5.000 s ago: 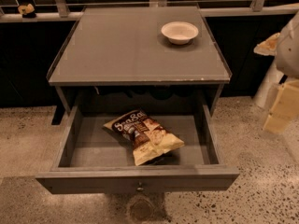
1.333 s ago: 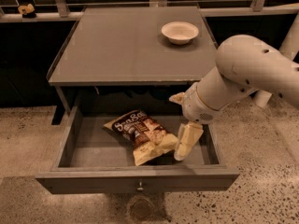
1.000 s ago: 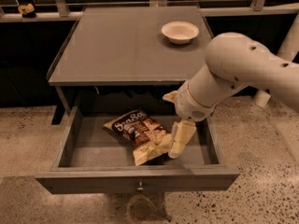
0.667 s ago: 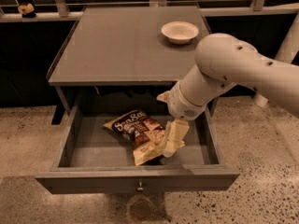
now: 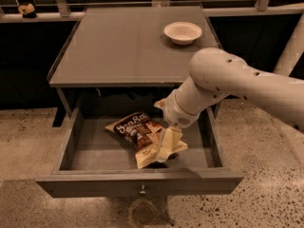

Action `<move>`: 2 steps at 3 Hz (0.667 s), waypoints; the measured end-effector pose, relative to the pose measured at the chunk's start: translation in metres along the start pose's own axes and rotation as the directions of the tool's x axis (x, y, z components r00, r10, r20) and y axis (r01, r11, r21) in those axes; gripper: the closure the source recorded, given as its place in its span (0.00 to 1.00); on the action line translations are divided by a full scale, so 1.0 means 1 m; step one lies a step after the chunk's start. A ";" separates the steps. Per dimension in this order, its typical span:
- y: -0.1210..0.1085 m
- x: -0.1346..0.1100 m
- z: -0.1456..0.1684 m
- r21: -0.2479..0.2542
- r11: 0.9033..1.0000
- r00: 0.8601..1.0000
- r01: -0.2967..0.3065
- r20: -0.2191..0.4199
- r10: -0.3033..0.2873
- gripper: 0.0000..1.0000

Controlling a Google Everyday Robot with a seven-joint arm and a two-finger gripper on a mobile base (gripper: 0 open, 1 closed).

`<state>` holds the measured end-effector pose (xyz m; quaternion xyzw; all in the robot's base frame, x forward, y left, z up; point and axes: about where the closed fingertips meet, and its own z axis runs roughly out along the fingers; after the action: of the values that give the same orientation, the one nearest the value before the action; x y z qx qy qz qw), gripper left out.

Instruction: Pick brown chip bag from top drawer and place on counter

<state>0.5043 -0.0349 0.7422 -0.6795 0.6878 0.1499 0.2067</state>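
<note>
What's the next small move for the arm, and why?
Probably lower the pincer slightly and grip the brown chip bag: the pincer hangs over the bag's right end inside the open top drawer, and the bag lies on the drawer floor, not yet on the counter.

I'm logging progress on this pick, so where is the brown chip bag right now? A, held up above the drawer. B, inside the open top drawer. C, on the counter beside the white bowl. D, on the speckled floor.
B: the brown chip bag lies on the bottom of the open top drawer, the pincer down at its pale tan end; the counter carries the white bowl, not the bag.
</note>
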 end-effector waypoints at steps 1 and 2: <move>-0.004 0.011 0.020 0.028 0.997 0.997 -0.071 0.006 0.071 0.00; -0.009 0.023 0.036 0.066 0.987 0.988 -0.148 -0.025 0.150 0.00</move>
<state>0.5166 -0.0377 0.7003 -0.6213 0.7441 0.1327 0.2064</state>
